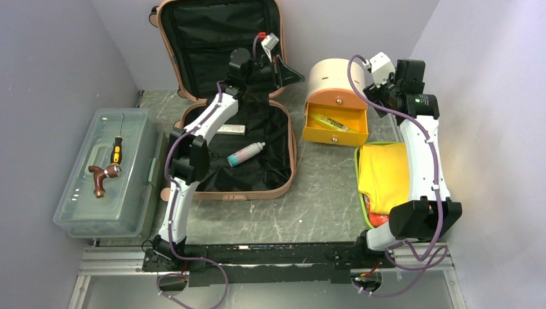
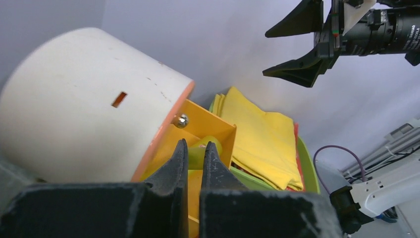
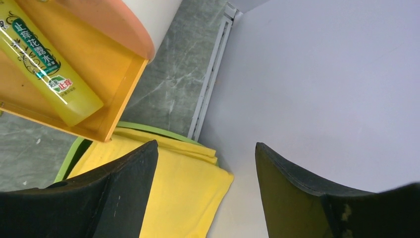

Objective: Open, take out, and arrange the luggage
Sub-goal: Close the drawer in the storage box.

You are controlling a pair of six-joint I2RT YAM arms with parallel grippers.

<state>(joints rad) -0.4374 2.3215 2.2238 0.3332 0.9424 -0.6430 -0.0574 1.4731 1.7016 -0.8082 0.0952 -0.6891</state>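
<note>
Luggage [image 1: 212, 38] lies open left of centre, lid propped on the rear wall; 1 spray bottle [image 1: 245, 154] and 1 flat white box [image 1: 230, 129] lie inside. Left gripper [image 2: 194, 148], jaws slightly open and empty, hovers near the hinge: a bump may topple the lid. Right gripper [image 3: 205, 148], jaws wide and empty, may strike the orange drawer [image 1: 335, 125].

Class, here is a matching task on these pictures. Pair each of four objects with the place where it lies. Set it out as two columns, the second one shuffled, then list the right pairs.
Objects
1. screwdriver
2. yellow bottle
3. spray bottle
4. yellow cloth

Places
A. in the open luggage
B. in the green tray
C. on the lid of the clear bin
D. in the orange drawer

Pairs: 1-C, 2-D, 3-A, 4-B
</note>
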